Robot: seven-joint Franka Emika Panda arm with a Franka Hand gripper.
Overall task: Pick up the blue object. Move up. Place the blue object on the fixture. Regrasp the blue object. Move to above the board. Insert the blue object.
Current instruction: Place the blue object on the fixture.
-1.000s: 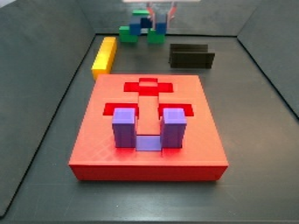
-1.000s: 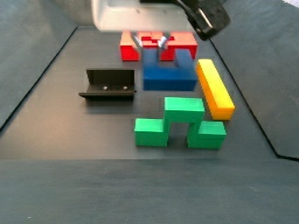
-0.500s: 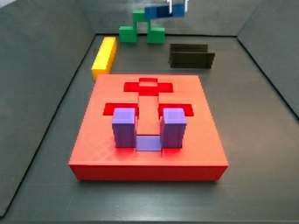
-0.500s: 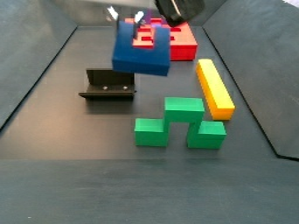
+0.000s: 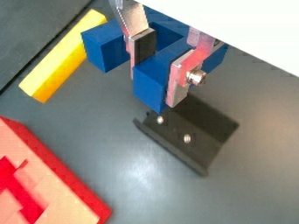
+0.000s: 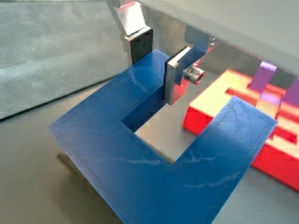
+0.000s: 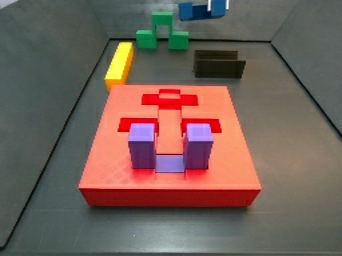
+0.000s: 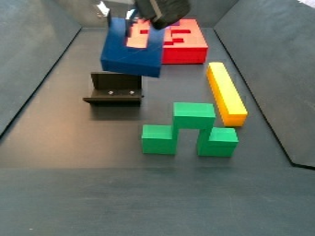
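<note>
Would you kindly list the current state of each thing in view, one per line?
gripper: shut on the blue object, raised above the floor.
blue object: held in the air, above the fixture, not yet set down.
fixture: on the floor, nothing on it.
board: flat on the floor, purple block seated in it.
purple block: prongs upright, in the board.
yellow bar: lying flat.
green blocks: resting on the floor, grouped together.

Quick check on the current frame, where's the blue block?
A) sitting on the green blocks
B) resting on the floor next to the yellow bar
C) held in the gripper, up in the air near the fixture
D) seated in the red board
C. The gripper is shut on the blue object, which hangs clear of the floor; in a side view it is above and just behind the fixture, not on the board.
</note>
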